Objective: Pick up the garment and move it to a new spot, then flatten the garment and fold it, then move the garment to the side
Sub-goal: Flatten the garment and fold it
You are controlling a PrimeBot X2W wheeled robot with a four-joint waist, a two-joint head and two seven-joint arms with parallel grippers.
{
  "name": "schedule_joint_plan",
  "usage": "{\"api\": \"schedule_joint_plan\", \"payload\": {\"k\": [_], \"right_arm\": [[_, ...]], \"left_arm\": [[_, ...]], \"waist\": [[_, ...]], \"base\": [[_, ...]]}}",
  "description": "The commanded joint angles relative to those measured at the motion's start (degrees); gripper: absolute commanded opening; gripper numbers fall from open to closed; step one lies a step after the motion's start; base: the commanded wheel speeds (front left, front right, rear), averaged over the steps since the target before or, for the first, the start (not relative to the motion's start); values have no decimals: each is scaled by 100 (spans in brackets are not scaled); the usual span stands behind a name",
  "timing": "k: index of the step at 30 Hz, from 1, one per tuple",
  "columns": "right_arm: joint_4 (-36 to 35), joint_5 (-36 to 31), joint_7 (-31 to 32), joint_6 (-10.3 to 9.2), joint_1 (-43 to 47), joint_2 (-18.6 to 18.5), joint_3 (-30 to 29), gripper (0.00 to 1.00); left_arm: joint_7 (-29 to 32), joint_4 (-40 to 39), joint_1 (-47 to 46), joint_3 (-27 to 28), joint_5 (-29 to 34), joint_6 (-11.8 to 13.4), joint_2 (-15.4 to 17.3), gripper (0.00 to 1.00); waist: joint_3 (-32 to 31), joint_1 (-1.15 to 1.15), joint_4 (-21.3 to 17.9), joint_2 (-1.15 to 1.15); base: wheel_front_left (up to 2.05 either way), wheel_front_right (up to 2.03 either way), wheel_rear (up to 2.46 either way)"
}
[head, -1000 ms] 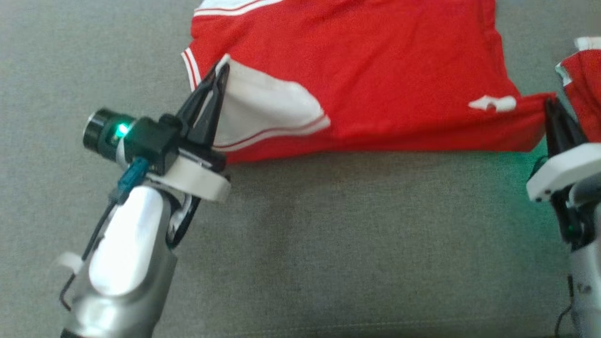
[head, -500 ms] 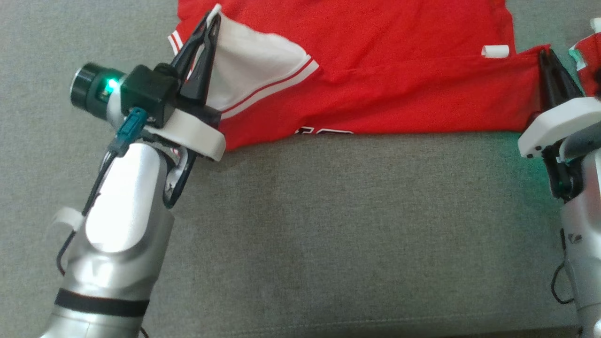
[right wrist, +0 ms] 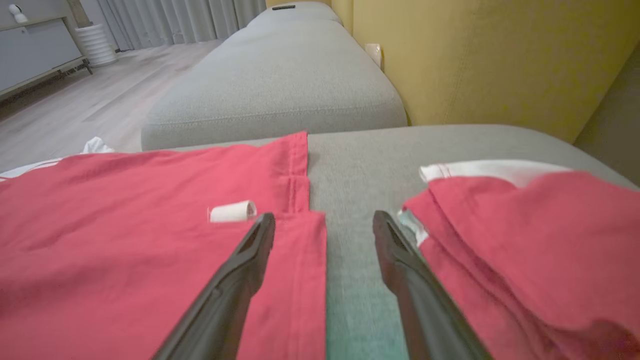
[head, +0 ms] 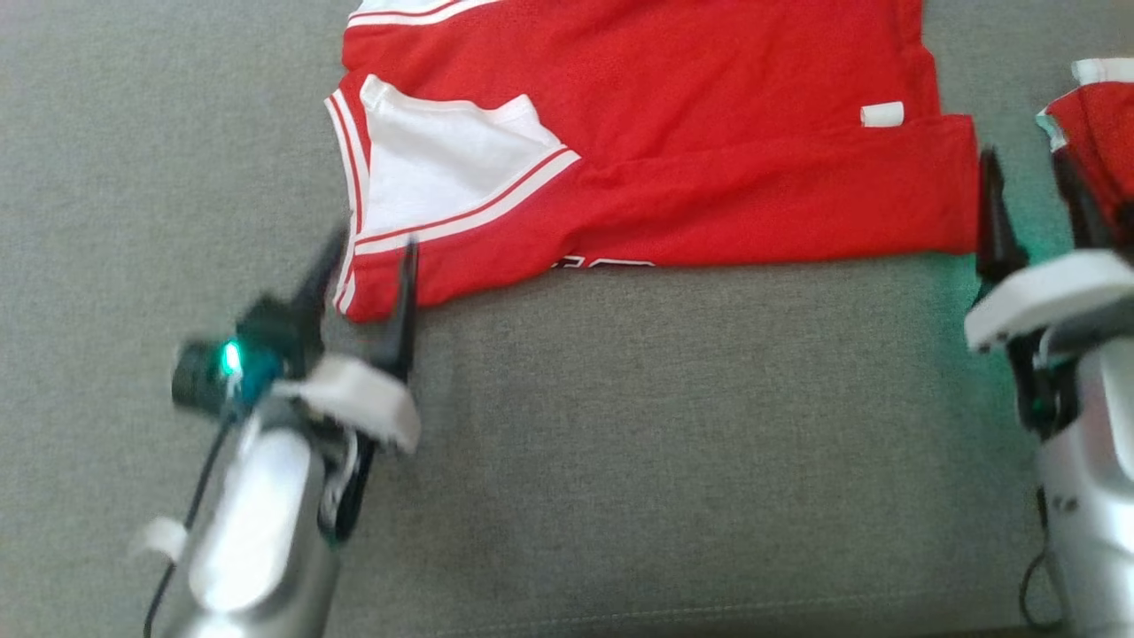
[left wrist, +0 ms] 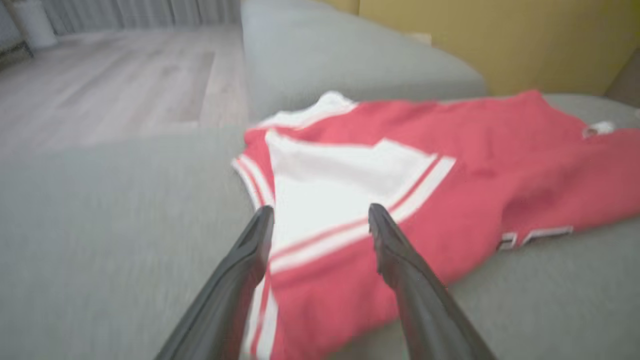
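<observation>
At twelve o'clock, garment lies folded on sofa; left pincer and right pincer spread, empty, seemingly letting fold settle.

A home, by the look of it — a living room. The surface underfoot of the work is a grey fabric sofa with broad seat cushions, set against a mustard-yellow wall with what looks like a white socket low on it. Beyond lie a pale wooden floor, long grey curtains reaching down to it, and a low grey cabinet — ordinary household furnishings.
</observation>
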Motion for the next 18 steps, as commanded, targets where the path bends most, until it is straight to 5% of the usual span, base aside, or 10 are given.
{"api": "schedule_joint_plan", "payload": {"k": [1, 11, 12, 14, 18], "right_arm": [[-263, 44, -40, -5, 87, 15, 50, 100], [-614, 101, 91, -5, 441, 179, 32, 100], [-629, 98, 100, -5, 451, 184, 24, 100], [-653, 98, 115, -5, 475, 189, 5, 100], [-670, 84, 138, -5, 520, 194, -37, 100]], "left_arm": [[58, -142, -62, 213, -62, 85, 70, 100], [529, 127, 131, 369, -131, 414, 189, 100], [570, 154, 130, 360, -141, 407, 195, 90], [648, 192, 134, 339, -151, 403, 204, 50], [706, 223, 146, 287, -175, 355, 234, 0]], "waist": [[-3, 0, -16, 0], [-12, 0, -192, 0], [-17, 0, -202, 0], [-32, 0, -214, 0], [-78, 0, -212, 0]], "base": [[0, 0, 0], [0, 0, 0], [0, 0, 0], [0, 0, 0], [0, 0, 0]]}}
